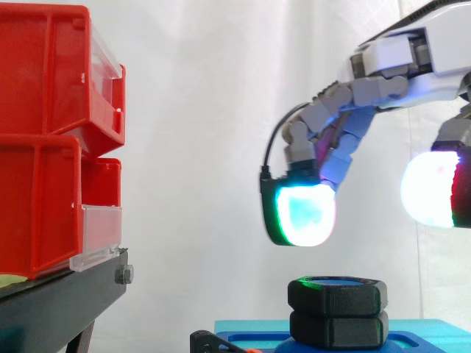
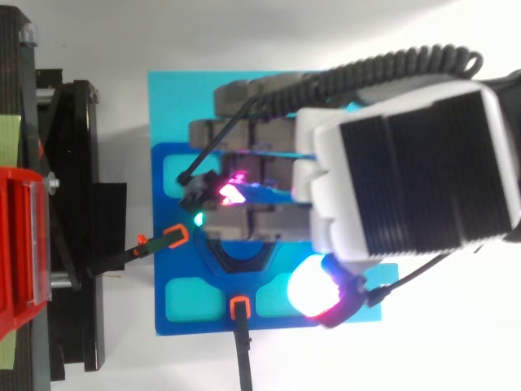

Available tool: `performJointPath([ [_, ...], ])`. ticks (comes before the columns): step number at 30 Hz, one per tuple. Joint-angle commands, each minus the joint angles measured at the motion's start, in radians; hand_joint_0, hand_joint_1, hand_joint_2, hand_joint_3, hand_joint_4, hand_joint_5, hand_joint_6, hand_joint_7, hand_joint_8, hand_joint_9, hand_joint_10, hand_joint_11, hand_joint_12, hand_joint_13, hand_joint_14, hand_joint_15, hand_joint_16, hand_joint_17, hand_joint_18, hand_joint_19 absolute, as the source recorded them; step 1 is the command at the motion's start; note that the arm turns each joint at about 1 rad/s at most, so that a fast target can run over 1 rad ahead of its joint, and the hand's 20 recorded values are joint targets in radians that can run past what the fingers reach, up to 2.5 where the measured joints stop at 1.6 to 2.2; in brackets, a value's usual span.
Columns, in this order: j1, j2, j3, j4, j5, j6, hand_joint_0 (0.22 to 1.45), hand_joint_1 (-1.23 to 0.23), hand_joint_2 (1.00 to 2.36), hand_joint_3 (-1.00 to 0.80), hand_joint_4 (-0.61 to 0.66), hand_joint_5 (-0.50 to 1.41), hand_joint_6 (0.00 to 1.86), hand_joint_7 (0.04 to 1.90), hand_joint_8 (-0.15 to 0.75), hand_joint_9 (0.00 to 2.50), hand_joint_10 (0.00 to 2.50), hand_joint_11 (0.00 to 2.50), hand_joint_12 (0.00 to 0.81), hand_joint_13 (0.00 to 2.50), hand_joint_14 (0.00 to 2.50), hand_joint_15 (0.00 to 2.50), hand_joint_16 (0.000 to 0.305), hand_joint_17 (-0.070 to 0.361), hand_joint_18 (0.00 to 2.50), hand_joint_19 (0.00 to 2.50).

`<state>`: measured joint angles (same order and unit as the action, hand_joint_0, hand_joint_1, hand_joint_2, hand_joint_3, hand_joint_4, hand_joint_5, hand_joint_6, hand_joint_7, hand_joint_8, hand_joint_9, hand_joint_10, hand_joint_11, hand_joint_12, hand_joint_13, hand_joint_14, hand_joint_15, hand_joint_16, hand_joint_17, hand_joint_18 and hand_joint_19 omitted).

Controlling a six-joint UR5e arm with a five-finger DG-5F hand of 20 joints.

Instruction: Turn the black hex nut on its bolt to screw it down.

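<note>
Hand (image 1: 401,70) hovers, fingers (image 1: 303,213) apart and empty, thumb held wide; I judge it is set to straddle. Black hex nut (image 1: 337,298) sits directly below the fingers, on the blue base (image 1: 441,334).

The side view sits low and close, level with the black hex nut (image 1: 337,296) at the frame's bottom centre. It looks across the blue base (image 1: 423,332), with red bins (image 1: 44,140) at the left and the hand (image 1: 397,62) at upper right. The top view looks straight down from equally near, bins at its left edge, hand at centre and right. Both views share the base, the hand and the bin fronts.
</note>
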<state>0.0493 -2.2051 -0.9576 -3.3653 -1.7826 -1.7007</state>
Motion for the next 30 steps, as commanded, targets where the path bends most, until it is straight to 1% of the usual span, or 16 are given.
performJointPath([
  [1, -0.022, 0.018, 0.0, -0.072, -0.009, -0.014, 0.46, -0.42, 1.0, -0.5, 0.27, -0.08, 0.5, 1.02, 0.28, 0.8, 0.0, 0.12, 0.366, 0.57, 0.0, 0.04, 0.049, 0.109, 0.52, 0.34],
  [3, -0.037, 0.038, -0.004, -0.105, -0.024, -0.036, 0.46, -0.42, 1.0, -0.5, 0.26, -0.08, 0.5, 1.02, 0.278, 0.8, 0.0, 0.13, 0.367, 0.57, 0.0, 0.04, 0.049, 0.109, 0.51, 0.34],
  [6, -0.042, 0.058, -0.02, -0.106, -0.024, -0.037, 0.46, -0.43, 1.0, -0.5, 0.26, -0.08, 0.5, 1.01, 0.28, 0.8, 0.0, 0.12, 0.365, 0.57, 0.0, 0.05, 0.048, 0.108, 0.51, 0.34],
  [9, -0.048, 0.105, -0.067, -0.111, -0.023, -0.037, 0.47, -0.43, 1.0, -0.5, 0.26, -0.09, 0.5, 1.0, 0.279, 0.8, 0.0, 0.13, 0.365, 0.56, 0.0, 0.04, 0.048, 0.108, 0.51, 0.34],
  [11, -0.051, 0.139, -0.112, -0.109, -0.02, -0.031, 0.47, -0.43, 1.0, -0.5, 0.26, -0.09, 0.5, 0.99, 0.276, 0.8, 0.0, 0.12, 0.364, 0.56, 0.0, 0.04, 0.048, 0.107, 0.51, 0.34],
  [13, -0.051, 0.2, -0.191, -0.095, 0.006, -0.007, 0.47, -0.43, 1.0, -0.5, 0.26, -0.09, 0.5, 0.98, 0.277, 0.8, 0.0, 0.12, 0.363, 0.56, 0.0, 0.04, 0.048, 0.107, 0.51, 0.34],
  [14, -0.051, 0.219, -0.213, -0.089, 0.015, 0.001, 0.47, -0.43, 1.0, -0.5, 0.25, -0.1, 0.5, 0.97, 0.274, 0.8, 0.0, 0.12, 0.362, 0.56, 0.0, 0.05, 0.048, 0.107, 0.51, 0.34],
  [15, -0.051, 0.254, -0.265, -0.071, 0.032, 0.018, 0.47, -0.44, 1.0, -0.5, 0.25, -0.1, 0.5, 0.96, 0.277, 0.8, 0.0, 0.12, 0.362, 0.56, 0.0, 0.05, 0.048, 0.107, 0.51, 0.34],
  [16, -0.051, 0.254, -0.265, -0.071, 0.032, 0.018, 0.47, -0.44, 1.0, -0.5, 0.24, -0.1, 0.5, 0.94, 0.273, 0.8, 0.0, 0.12, 0.362, 0.56, 0.0, 0.05, 0.047, 0.107, 0.51, 0.34],
  [17, -0.048, 0.285, -0.313, -0.048, 0.045, 0.036, 0.47, -0.44, 1.0, -0.5, 0.23, -0.12, 0.5, 0.9, 0.269, 0.79, 0.0, 0.12, 0.357, 0.55, 0.0, 0.04, 0.047, 0.106, 0.51, 0.33],
  [18, -0.046, 0.301, -0.333, -0.037, 0.048, 0.047, 0.47, -0.45, 1.0, -0.5, 0.22, -0.13, 0.5, 0.88, 0.267, 0.78, 0.0, 0.12, 0.356, 0.54, 0.0, 0.04, 0.047, 0.106, 0.51, 0.33],
  [21, -0.04, 0.375, -0.429, 0.012, 0.063, 0.136, 0.47, -0.46, 1.0, -0.5, 0.19, -0.16, 0.5, 0.83, 0.263, 0.71, 0.0, 0.1, 0.352, 0.51, 0.0, 0.04, 0.047, 0.106, 0.48, 0.31],
  [22, -0.04, 0.375, -0.429, 0.012, 0.063, 0.136, 0.47, -0.46, 1.0, -0.5, 0.18, -0.16, 0.5, 0.81, 0.261, 0.69, 0.0, 0.1, 0.349, 0.49, 0.0, 0.03, 0.047, 0.105, 0.47, 0.31],
  [23, -0.037, 0.4, -0.466, 0.014, 0.063, 0.165, 0.47, -0.47, 1.0, -0.5, 0.18, -0.17, 0.5, 0.8, 0.254, 0.67, 0.0, 0.11, 0.346, 0.48, 0.0, 0.02, 0.047, 0.105, 0.47, 0.3],
  [25, -0.036, 0.415, -0.487, 0.014, 0.061, 0.177, 0.47, -0.47, 1.0, -0.5, 0.17, -0.18, 0.5, 0.79, 0.257, 0.65, 0.0, 0.11, 0.345, 0.46, 0.0, 0.03, 0.046, 0.104, 0.45, 0.3],
  [30, -0.037, 0.433, -0.52, 0.015, 0.065, 0.211, 0.48, -0.48, 1.0, -0.5, 0.16, -0.19, 0.5, 0.78, 0.237, 0.6, 0.0, 0.11, 0.342, 0.4, 0.0, 0.0, 0.045, 0.102, 0.4, 0.3],
])
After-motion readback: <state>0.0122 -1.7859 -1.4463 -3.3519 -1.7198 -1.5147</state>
